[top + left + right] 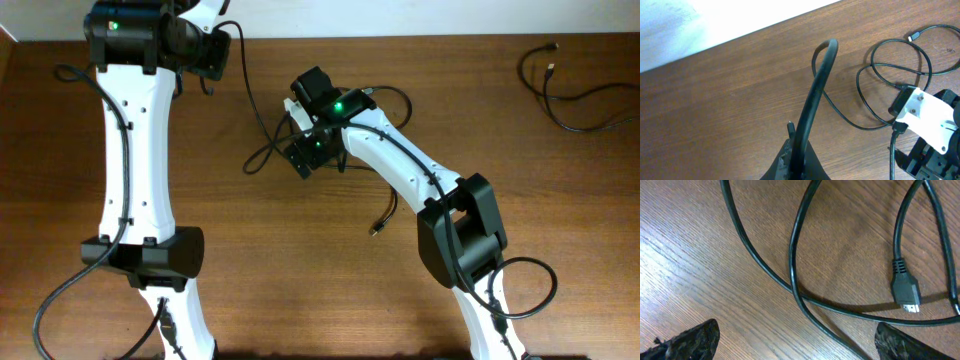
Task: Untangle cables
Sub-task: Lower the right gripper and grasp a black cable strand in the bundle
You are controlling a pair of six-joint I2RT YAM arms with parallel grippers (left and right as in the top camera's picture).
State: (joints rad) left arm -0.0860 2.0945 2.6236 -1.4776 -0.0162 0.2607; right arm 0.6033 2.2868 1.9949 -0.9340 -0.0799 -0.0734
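Note:
In the left wrist view my left gripper (pixel 797 162) is shut on a thin black cable (pixel 815 90) that rises from the jaws, bends over at its top and drops back to the table. Overhead, that cable (pixel 252 100) runs from the left gripper (pixel 215 58) at the back left down into a loose tangle (pixel 268 150) at the table's middle. My right gripper (pixel 303 155) hovers over that tangle, open. Between its fingertips (pixel 695 340) two cable strands (pixel 795 295) cross on the wood, with a metal-tipped plug (pixel 905 292) to the right. Nothing is in its jaws.
A separate black cable (pixel 565 90) lies looped at the back right corner. A loose plug end (pixel 378 228) rests on the wood in front of the right arm. The right arm's white wrist (pixel 927 120) crowds the lower right of the left wrist view.

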